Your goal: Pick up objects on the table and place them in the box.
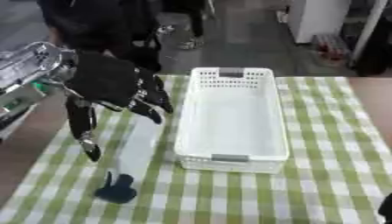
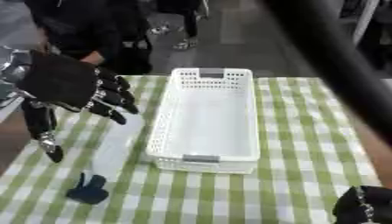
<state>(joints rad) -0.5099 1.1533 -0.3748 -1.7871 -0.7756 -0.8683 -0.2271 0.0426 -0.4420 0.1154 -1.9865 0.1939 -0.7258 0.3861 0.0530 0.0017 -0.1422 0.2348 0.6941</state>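
The step in hand looks like the reach for a pick: the white perforated plastic box (image 1: 231,118) stands in the middle of the green-and-white checked tablecloth (image 1: 321,144) and shows nothing inside it, while the one loose thing in view, a large, pale, see-through spray bottle with a dark blue head, lies on the cloth near the table's front left, well apart from the box and off its near left corner. The robot's black left hand (image 1: 107,83) hangs in the air above the left side of the table, beside the box's left wall and not touching it. Its fingers (image 1: 153,98) are spread and only loosely bent, its thumb (image 1: 84,131) points down toward the cloth, and it holds nothing. The spray bottle sits below and nearer the front edge than the hand, so the next move would call for lowering the hand toward it, setting thumb and fingers on either side, and closing before any lift toward the box. The right hand (image 2: 360,205) shows only as a dark mass at the lower right corner; whether its fingers are open or curled cannot be told.
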